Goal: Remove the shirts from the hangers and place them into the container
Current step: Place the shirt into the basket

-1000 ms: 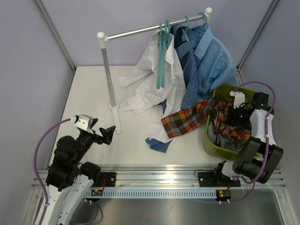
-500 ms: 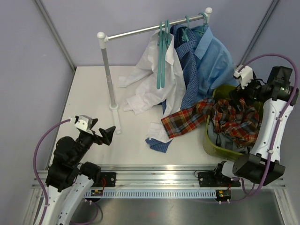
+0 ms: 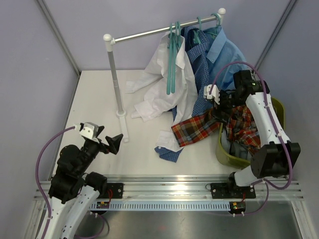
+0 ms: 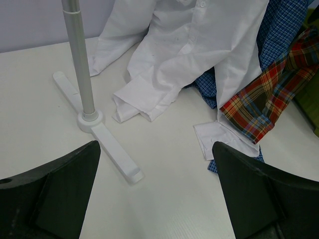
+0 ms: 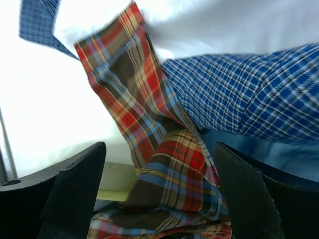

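Observation:
The red-orange plaid shirt point(image 3: 199, 127) lies half in the olive-green container point(image 3: 227, 155), one part draped over its left rim onto the table. My right gripper point(image 3: 219, 108) hovers open just above that draped part; in the right wrist view the plaid shirt point(image 5: 169, 164) fills the gap between its fingers, and nothing is held. The white shirt point(image 3: 164, 84), the dark blue check shirt point(image 3: 202, 74) and the light blue shirt point(image 3: 230, 64) hang on teal hangers point(image 3: 172, 64) from the rail. My left gripper point(image 3: 112, 142) stands open over bare table point(image 4: 157, 194).
The silver rail point(image 3: 149, 32) stands on a post point(image 4: 79, 64) with a white foot point(image 4: 114, 149) just ahead of the left gripper. White shirt sleeves point(image 4: 149, 94) and a blue check cuff point(image 3: 168, 153) trail on the table. Purple walls enclose the table.
The right arm has lifted out of the container and swung left to the plaid shirt at the rim, its jaws now open. The left arm has not moved.

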`<control>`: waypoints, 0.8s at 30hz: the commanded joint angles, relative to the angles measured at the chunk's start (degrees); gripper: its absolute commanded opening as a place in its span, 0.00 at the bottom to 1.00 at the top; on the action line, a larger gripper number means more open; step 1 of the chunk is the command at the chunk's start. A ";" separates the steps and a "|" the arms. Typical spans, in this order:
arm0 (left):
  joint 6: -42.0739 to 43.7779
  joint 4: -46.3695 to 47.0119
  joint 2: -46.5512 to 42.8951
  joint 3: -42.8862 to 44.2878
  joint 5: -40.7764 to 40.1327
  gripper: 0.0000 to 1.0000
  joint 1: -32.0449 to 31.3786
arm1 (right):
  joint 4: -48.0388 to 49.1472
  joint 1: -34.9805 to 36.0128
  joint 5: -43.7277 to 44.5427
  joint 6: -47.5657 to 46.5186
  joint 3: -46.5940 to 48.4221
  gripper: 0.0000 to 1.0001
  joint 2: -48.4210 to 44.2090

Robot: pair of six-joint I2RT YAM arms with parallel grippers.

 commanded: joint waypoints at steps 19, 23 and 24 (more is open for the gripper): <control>0.31 3.17 0.68 -0.44 1.40 0.99 0.10 | 11.19 9.76 16.01 4.70 -7.60 0.17 5.54; 0.31 3.26 0.33 -0.44 1.32 0.99 0.10 | 9.97 9.76 14.09 5.67 -6.90 0.00 1.85; 0.31 3.17 0.33 -0.44 1.32 0.99 0.10 | 9.35 9.76 13.21 6.02 -6.29 0.00 0.45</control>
